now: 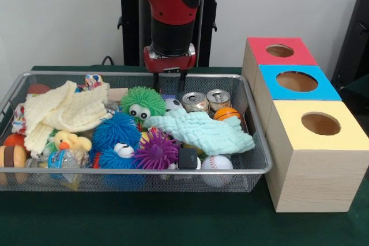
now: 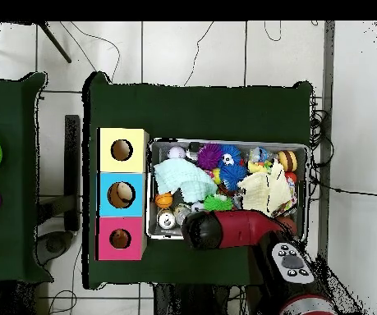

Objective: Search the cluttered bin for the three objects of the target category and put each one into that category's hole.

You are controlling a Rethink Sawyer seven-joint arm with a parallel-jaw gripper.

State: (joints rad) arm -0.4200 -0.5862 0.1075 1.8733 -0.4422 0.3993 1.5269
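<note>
The silver mesh bin (image 1: pixel 138 170) holds a jumble of toys, cloths and cans; it also shows in the overhead view (image 2: pixel 229 143). A yellow plush duck (image 1: pixel 68 140) with an orange beak lies at its front left, partly under a cream cloth (image 1: pixel 63 110). No striped tiger shows. My gripper (image 1: pixel 169 79) hangs open and empty over the bin's back edge, just above a green fuzzy ball (image 1: pixel 141 103). In the overhead view the red arm (image 2: pixel 232 230) hides it. The red box's hole (image 1: pixel 279 50) is at the back of the row and also shows from overhead (image 2: pixel 120 239).
Blue-faced (image 1: pixel 297 80) and yellow-faced (image 1: pixel 320 123) boxes stand beside the red one. In the bin: a mint cloth (image 1: pixel 202 131), two cans (image 1: pixel 196 101), blue (image 1: pixel 118 136) and purple (image 1: pixel 157 149) fuzzy balls, a baseball (image 1: pixel 216 163), a small basketball (image 1: pixel 226 113).
</note>
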